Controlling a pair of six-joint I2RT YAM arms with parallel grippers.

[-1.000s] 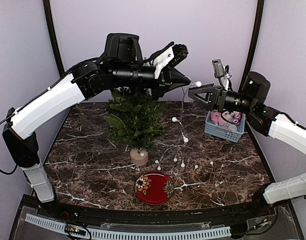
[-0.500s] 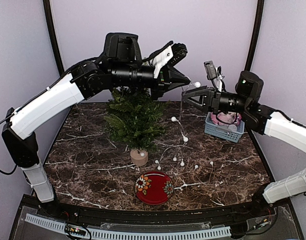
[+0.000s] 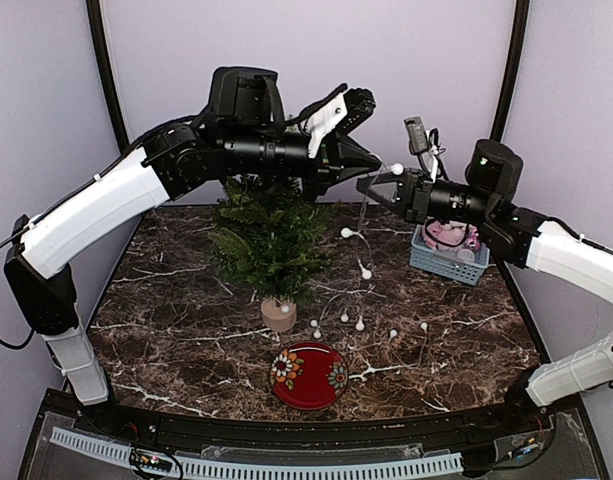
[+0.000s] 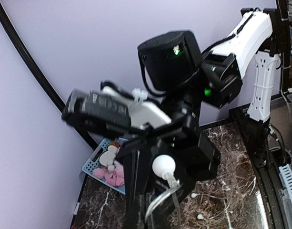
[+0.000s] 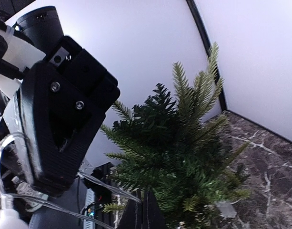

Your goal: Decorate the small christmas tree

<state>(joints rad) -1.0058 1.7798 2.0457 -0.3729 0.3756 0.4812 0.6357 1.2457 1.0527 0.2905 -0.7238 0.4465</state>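
The small christmas tree (image 3: 269,240) stands upright on its round light-wood stump (image 3: 278,315), left of centre on the dark marbled table (image 3: 166,290); its branches carry no ornament that shows.

The left arm reaches across from the left, high over the treetop; the left gripper (image 3: 371,160) hangs in the air just right of the tree's crown, clenched on a light string (image 3: 347,233) of clear wire and small white bulbs. One bulb (image 3: 396,168) sits right at its tip, and the left wrist view shows it close against the fingers. From there the string drops to the table right of the tree; its lower bulbs lie scattered beside the stump and toward the middle.

The right arm comes in from the right at nearly the same height; the right gripper (image 3: 374,185) is just below and beside the left one. Its fingers are drawn together on the string's wire, grasping it; in the right wrist view the wire runs up to the narrow, closed fingertips, with the tree just beyond.

A red plate (image 3: 308,375) with flower patterns lies near the front edge, nearer than the stump and apart from it; a blue basket (image 3: 441,262) holding pink things sits at the far right, under the right arm.
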